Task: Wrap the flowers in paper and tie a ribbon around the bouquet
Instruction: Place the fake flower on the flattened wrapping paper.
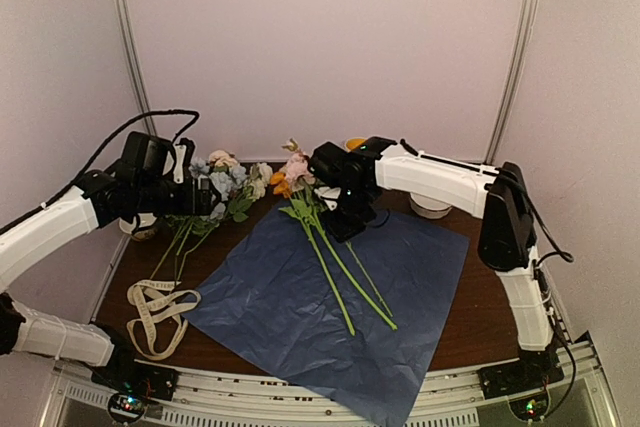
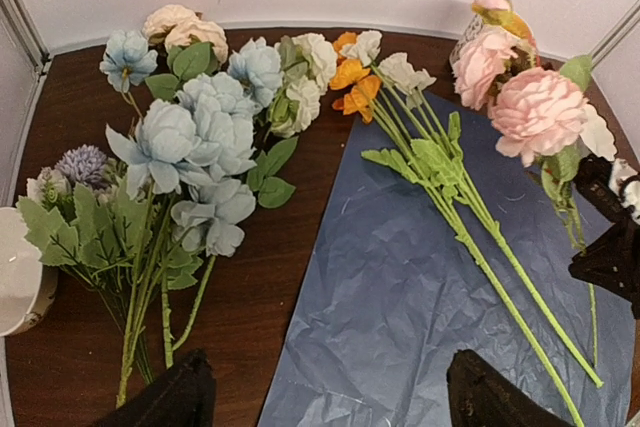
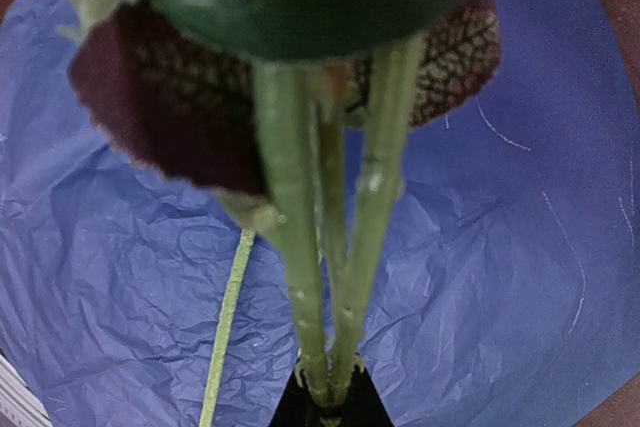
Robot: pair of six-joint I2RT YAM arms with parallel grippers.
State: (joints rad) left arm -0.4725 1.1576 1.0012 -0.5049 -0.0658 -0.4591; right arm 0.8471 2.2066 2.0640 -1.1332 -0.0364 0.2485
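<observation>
The right pincer (image 3: 325,409) pinched the flowers (image 3: 290,247) by the stems; better to lower them gently onto the paper (image 3: 500,247) beneath. The left pincer (image 2: 335,397) stood spread.

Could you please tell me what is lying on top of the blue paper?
A few orange and white flowers, stems across the paper. The right gripper holds pink flowers over it. The table beneath is hidden.

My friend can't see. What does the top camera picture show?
The right gripper holds pink flowers by their stems over a dark blue paper sheet. The left gripper is open beside a bunch of blue flowers, and a cream ribbon lies looped on the table's left.
</observation>
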